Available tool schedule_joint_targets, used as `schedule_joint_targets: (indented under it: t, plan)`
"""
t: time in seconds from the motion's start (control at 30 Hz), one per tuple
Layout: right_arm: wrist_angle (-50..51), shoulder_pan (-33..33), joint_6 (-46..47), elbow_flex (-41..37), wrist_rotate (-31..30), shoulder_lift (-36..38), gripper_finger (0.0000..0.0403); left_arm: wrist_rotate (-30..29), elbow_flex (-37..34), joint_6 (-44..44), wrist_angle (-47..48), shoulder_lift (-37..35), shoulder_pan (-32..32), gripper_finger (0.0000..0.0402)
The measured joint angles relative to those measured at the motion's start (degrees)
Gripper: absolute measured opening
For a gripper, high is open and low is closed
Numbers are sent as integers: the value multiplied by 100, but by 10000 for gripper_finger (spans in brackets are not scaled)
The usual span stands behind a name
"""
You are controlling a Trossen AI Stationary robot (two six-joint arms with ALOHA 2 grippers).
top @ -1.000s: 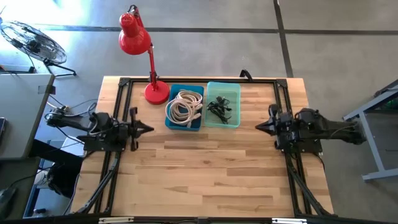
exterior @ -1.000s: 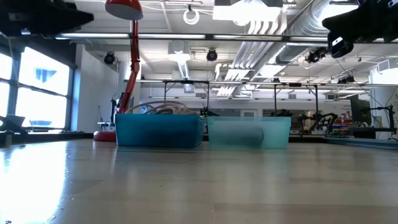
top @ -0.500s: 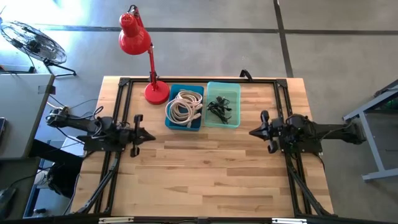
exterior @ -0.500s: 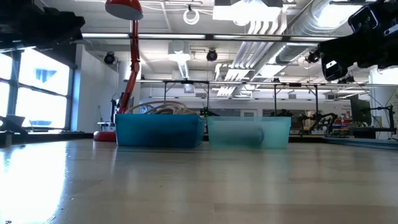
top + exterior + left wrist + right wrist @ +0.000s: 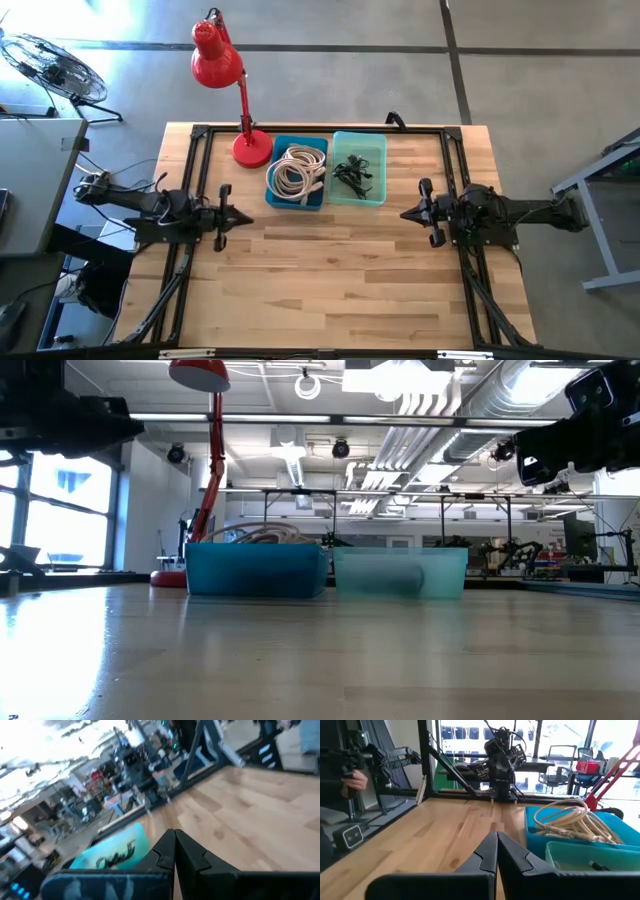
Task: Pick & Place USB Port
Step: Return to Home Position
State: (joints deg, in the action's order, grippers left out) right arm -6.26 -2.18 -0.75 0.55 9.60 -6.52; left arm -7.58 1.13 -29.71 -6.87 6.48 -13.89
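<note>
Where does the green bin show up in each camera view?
High view: green bin at the table's far middle, right of the blue bin.
Low view: right of centre, blue bin on its left.
Left wrist view: beside that arm's fingers, black cable inside.
Right wrist view: beside that arm's fingers, nearer than the blue bin.
Shared landmark: the blue bin, except in the left wrist view.

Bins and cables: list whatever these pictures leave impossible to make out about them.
- High view: the plugs on the white cable and black cable are too small to identify.
- Low view: the wall of the blue bin hides most of the white cable; the frosted wall of the green bin obscures the black cable.
- Right wrist view: the picture's edge cuts off most of the green bin.
</note>
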Motion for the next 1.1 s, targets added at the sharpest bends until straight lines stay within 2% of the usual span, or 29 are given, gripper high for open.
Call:
schedule_joint_targets:
  t: [0.4,0.57,0.77,1.1]
  plan:
    - [135,-3,-300,-2,-139,0,0,-713,-7,0,234,2,0,0]
    - [135,-3,-393,-2,-466,0,0,-959,-11,-79,325,2,0,0]
    - [133,-3,-569,-2,-657,0,0,-620,-13,-333,444,2,0,0]
    - [129,-8,-724,-4,-735,0,0,-575,-13,-609,404,2,2,0]
